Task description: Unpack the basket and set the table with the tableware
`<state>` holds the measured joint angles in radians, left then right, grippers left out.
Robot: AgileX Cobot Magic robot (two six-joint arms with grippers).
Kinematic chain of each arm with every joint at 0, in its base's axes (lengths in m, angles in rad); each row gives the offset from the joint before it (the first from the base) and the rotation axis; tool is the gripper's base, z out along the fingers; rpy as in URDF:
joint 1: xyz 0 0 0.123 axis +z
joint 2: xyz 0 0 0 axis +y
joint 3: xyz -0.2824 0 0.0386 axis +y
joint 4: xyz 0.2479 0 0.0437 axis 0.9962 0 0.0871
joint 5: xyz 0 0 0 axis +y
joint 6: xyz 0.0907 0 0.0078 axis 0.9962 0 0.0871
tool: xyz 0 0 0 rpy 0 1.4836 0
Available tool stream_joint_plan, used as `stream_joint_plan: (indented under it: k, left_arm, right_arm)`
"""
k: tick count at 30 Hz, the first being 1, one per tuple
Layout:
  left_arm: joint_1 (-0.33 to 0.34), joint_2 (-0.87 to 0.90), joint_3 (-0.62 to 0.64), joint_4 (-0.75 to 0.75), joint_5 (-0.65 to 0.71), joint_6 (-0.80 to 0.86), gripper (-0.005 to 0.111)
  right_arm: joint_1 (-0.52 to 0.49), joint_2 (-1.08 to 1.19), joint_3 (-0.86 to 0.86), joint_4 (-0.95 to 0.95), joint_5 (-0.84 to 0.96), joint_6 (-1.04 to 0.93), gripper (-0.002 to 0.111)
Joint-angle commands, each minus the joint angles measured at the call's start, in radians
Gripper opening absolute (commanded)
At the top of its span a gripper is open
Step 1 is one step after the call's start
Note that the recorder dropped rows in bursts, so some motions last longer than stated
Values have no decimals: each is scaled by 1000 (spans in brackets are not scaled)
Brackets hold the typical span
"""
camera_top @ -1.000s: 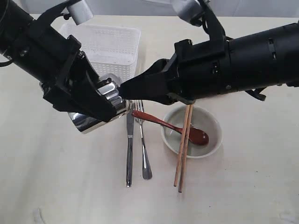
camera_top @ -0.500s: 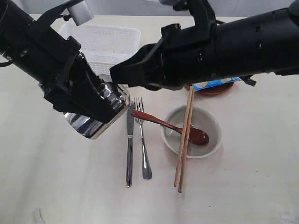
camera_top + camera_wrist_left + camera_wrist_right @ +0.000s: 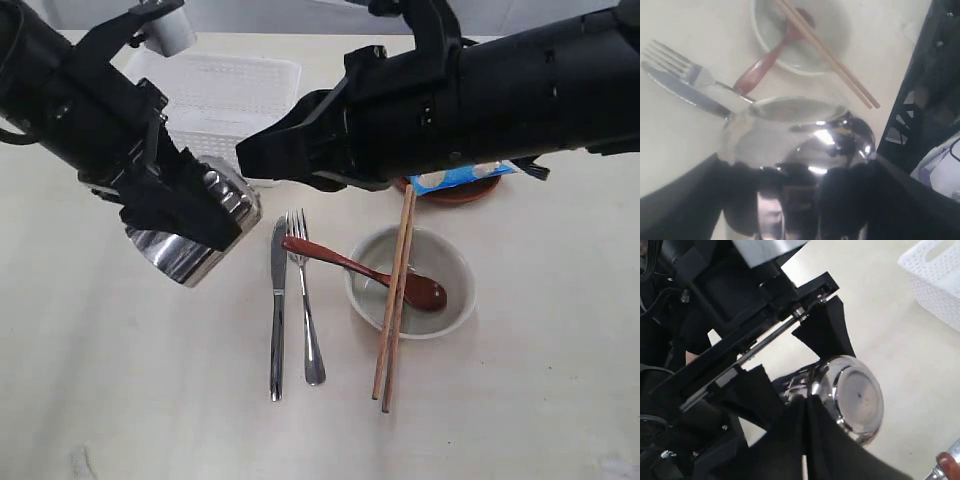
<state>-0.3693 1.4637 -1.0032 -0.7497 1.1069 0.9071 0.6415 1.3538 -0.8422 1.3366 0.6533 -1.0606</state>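
My left gripper (image 3: pixel 200 210) is shut on the steel cup (image 3: pixel 183 252), holding it tilted above the table (image 3: pixel 120 380), left of the knife (image 3: pixel 277 320) and fork (image 3: pixel 306 310). In the left wrist view the cup (image 3: pixel 795 130) fills the space between the black fingers (image 3: pixel 715 175). The red-brown spoon (image 3: pixel 350 265) rests from the fork into the pale bowl (image 3: pixel 462 270), and two chopsticks (image 3: pixel 393 310) lie across the bowl. My right gripper (image 3: pixel 245 160) is shut and empty, its tip just beside the cup (image 3: pixel 856 395). The white basket (image 3: pixel 235 90) stands behind.
A brown plate (image 3: pixel 455 195) with the blue crisp bag (image 3: pixel 462 178) on it sits behind the bowl, mostly hidden under my right arm. Both black arms hang over the middle of the table. The basket's corner (image 3: pixel 935 280) shows in the right wrist view.
The left gripper has carried the cup a little to the left, away from the knife. The right arm has lifted and drawn back, uncovering the plate and bag.
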Motion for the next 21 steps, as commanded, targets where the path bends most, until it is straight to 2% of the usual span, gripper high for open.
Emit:
stream_joint_plan:
  k: [1, 5, 9, 13, 18, 21]
  left_arm:
    - [-5, -9, 46, 100, -13, -135, 0]
    - [-5, -9, 161, 180, -131, -225, 0]
    - [-1, -9, 212, 404, -194, -520, 0]
    - [-1, -7, 210, 628, -152, -741, 0]
    - [-1, 49, 159, 656, -19, -757, 0]
    - [-1, 100, 111, 656, 114, -757, 0]
  right_arm:
    - [3, 6, -5, -12, 36, 7, 0]
    - [3, 6, -5, -16, 36, 7, 0]
    - [3, 6, -5, -16, 36, 9, 0]
    - [3, 6, -5, -16, 36, 17, 0]
    - [3, 6, -5, -16, 36, 25, 0]
    - [3, 6, -5, -23, 58, 29, 0]
